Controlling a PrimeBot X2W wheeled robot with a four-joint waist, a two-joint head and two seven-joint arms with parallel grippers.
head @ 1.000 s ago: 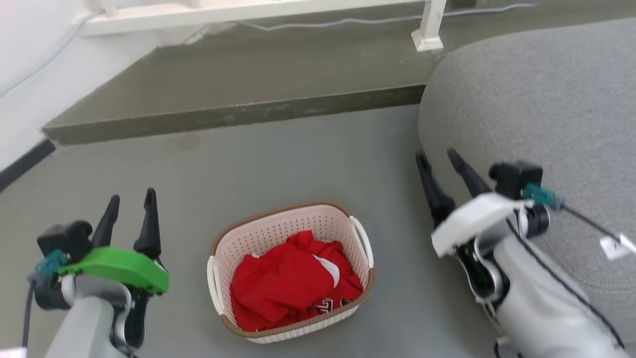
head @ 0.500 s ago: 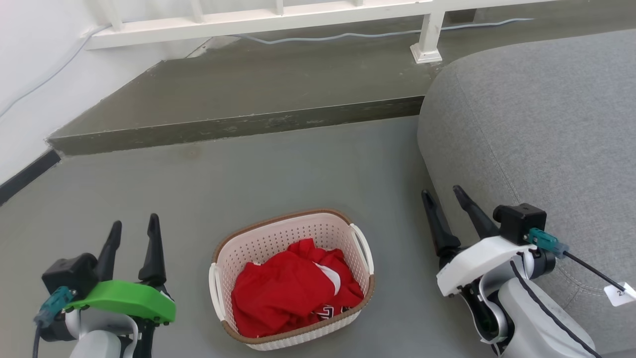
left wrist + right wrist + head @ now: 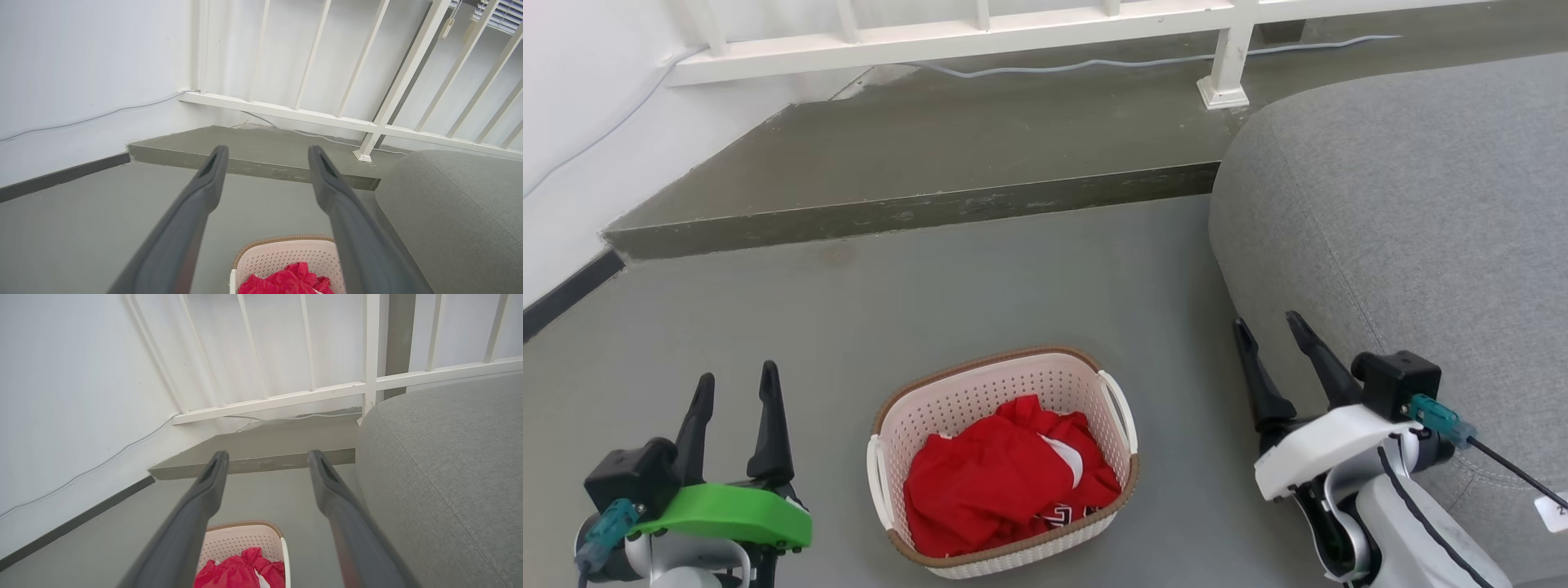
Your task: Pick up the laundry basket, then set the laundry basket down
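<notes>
I see the basket (image 3: pixel 1013 384) standing upright on the floor (image 3: pixel 980 286), low in the middle of the head view, with neither gripper touching it. A crumpled red garment (image 3: pixel 996 482) lies inside, piled toward the near end. The brown rim runs all the way round, and a white loop handle shows on each side.

My left gripper (image 3: pixel 736 374) hangs to the left of the basket, apart from it, fingers pointing up the head view with a moderate gap between them and nothing in it. My right gripper (image 3: pixel 1267 321) sits on the other side, well apart from the basket and just beside the curved edge of the grey sofa (image 3: pixel 1405 204). Its jaws are likewise parted and empty.

In the left wrist view the two fingers (image 3: pixel 196 204) spread apart, and the far end of the basket shows low between them. In the right wrist view the basket's far end lies low, partly behind the left of the two fingers.

Beyond the basket a raised step (image 3: pixel 915 155) crosses the floor. A white railing (image 3: pixel 980 28) stands along its far side, and a pale cable (image 3: pixel 1094 61) trails at the railing's foot.
</notes>
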